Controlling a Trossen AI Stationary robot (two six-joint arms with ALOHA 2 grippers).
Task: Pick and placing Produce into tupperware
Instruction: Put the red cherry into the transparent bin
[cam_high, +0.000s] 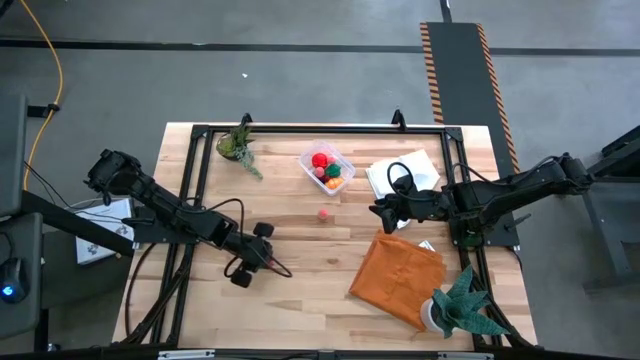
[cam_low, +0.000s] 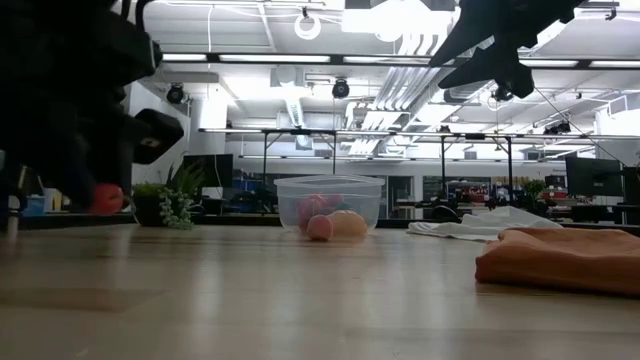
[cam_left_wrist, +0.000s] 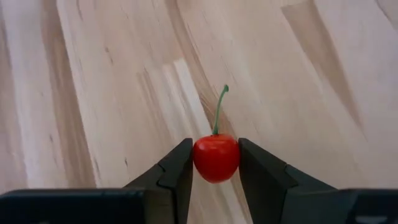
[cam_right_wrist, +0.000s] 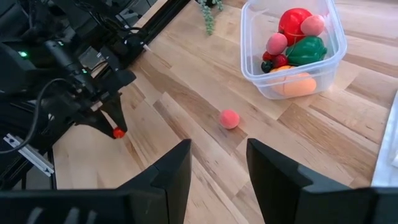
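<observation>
red cherry (cam_left_wrist: 216, 158), green stem, orange cloth (cam_high: 395, 276)

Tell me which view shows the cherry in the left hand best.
The left wrist view: the cherry fills the gap between the left hand's fingers, stem up. The right wrist view shows it as a red dot; the low view a red blur; the high view barely shows it.

Two plants (cam_high: 238, 147), two cloths (cam_high: 397, 276)

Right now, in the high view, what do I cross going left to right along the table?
left gripper holding the cherry → loose pink produce → right gripper → orange cloth → potted plant.
</observation>
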